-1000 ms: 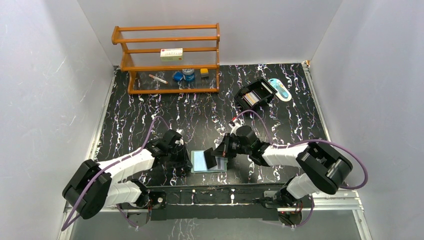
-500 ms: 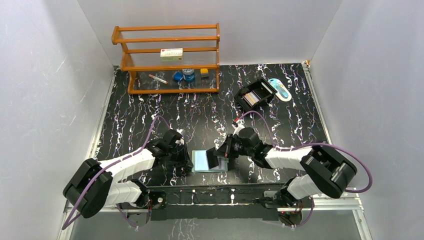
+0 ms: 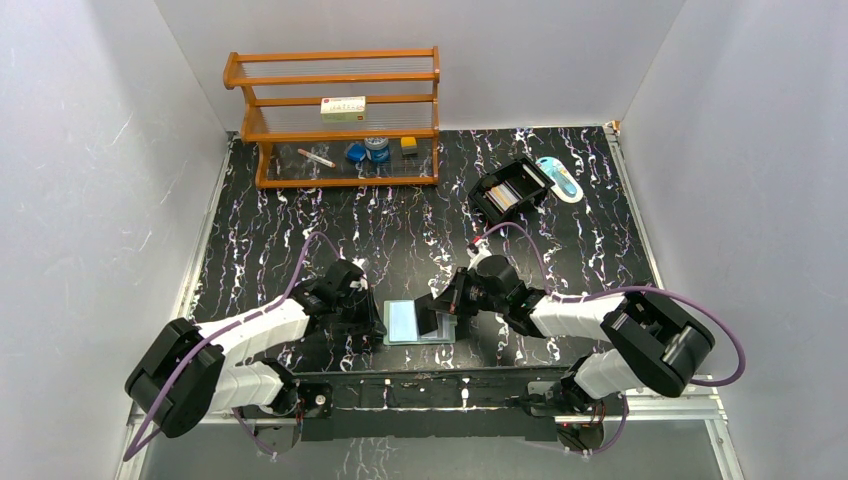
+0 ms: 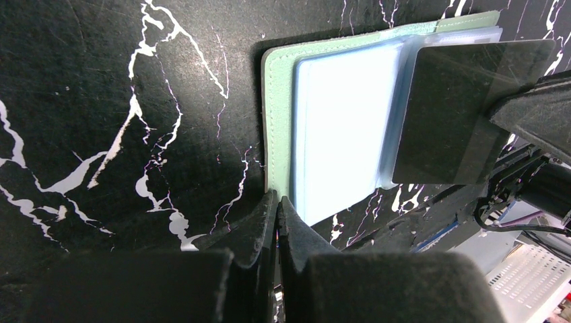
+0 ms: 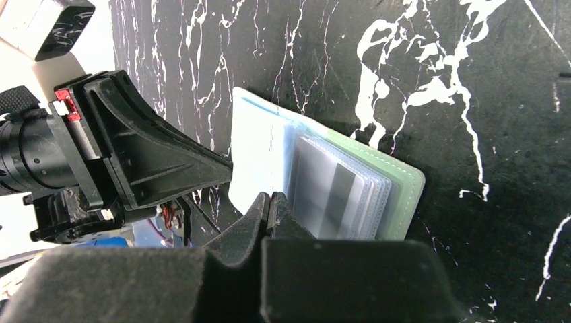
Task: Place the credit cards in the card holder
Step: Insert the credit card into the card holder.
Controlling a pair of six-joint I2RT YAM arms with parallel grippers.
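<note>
Between left claw (image 4: 277,202) and right claw (image 5: 271,200), the open teal card holder (image 4: 279,121) lies flat on the tabletop (image 4: 135,101). Left claw pressed together, tips at the holder's edge. Right claw pinching a dark credit card (image 4: 448,114), tilted over the holder.

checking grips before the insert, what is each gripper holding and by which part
The right gripper pinches the dark card by one edge. The left gripper is shut at the card holder edge; whether it grips is unclear.

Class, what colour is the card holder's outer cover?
Pale mint green; the card holder shows best in the left wrist view.
</note>
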